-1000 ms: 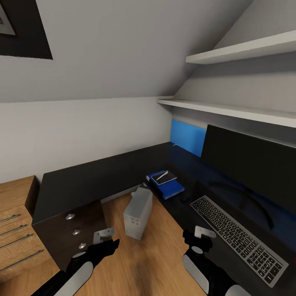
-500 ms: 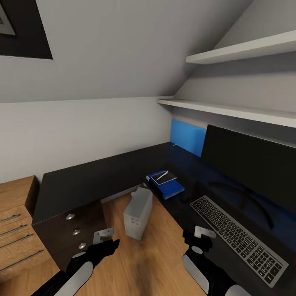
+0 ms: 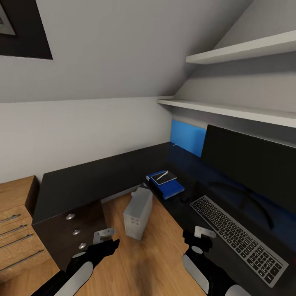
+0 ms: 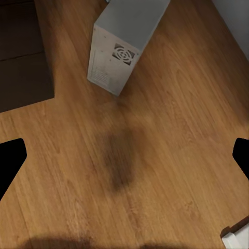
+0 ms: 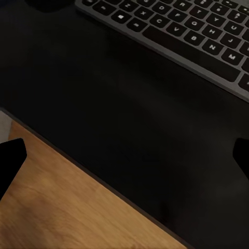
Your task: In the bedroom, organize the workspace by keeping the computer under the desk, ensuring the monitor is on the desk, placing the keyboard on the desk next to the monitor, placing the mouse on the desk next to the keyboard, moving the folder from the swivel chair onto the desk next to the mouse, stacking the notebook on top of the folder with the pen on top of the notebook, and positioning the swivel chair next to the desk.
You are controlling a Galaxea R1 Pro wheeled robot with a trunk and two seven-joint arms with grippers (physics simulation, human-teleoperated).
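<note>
Both your grippers, left gripper (image 3: 102, 242) and right gripper (image 3: 197, 240), hang spread and empty; computer (image 3: 137, 213) at frame centre probably needs tucking under the desk (image 3: 94, 181) next.

The L-shaped black desk (image 3: 102, 174) carries the monitor (image 3: 250, 162), the keyboard (image 3: 238, 238) and the blue folder (image 3: 170, 187) at centre right — the computer (image 3: 137, 211) stands on the wood floor (image 3: 139, 263), at lower centre.
</note>
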